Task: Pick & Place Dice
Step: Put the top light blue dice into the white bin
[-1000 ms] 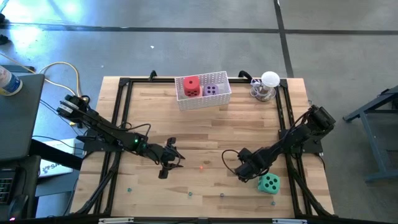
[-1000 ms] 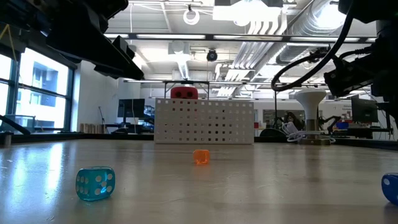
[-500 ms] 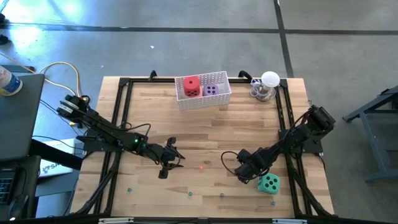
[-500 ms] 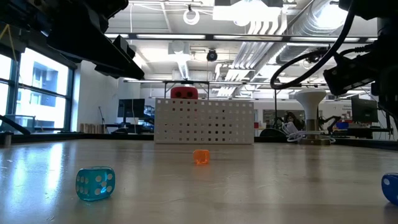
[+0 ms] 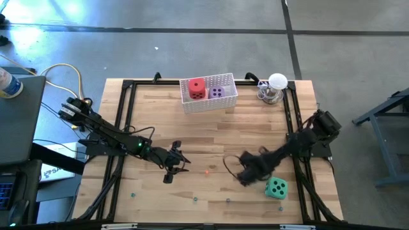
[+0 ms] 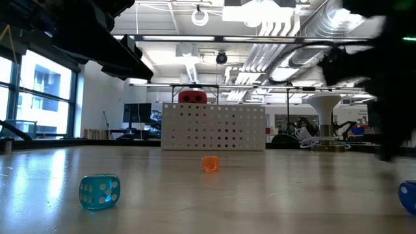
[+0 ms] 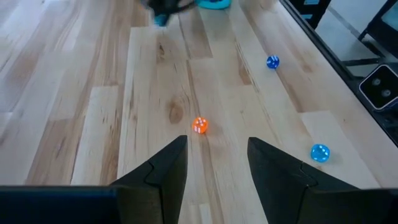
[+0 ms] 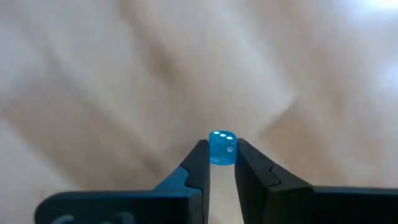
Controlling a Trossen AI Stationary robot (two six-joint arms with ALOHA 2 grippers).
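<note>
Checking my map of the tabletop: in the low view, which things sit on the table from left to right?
Light blue die → orange die → white basket → blue die at the right edge.

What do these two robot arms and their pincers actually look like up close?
Both arms are dark, thin and jointed, with black cables looping alongside; a small green light glows on the left one. The left gripper ends in two broad, wedge-shaped black fingers. The right gripper has the same dark, angular fingers on a flat black base.

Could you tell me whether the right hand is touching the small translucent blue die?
Touching. The right wrist view shows the right hand closed on the small translucent blue die, one dark finger against each side.
</note>
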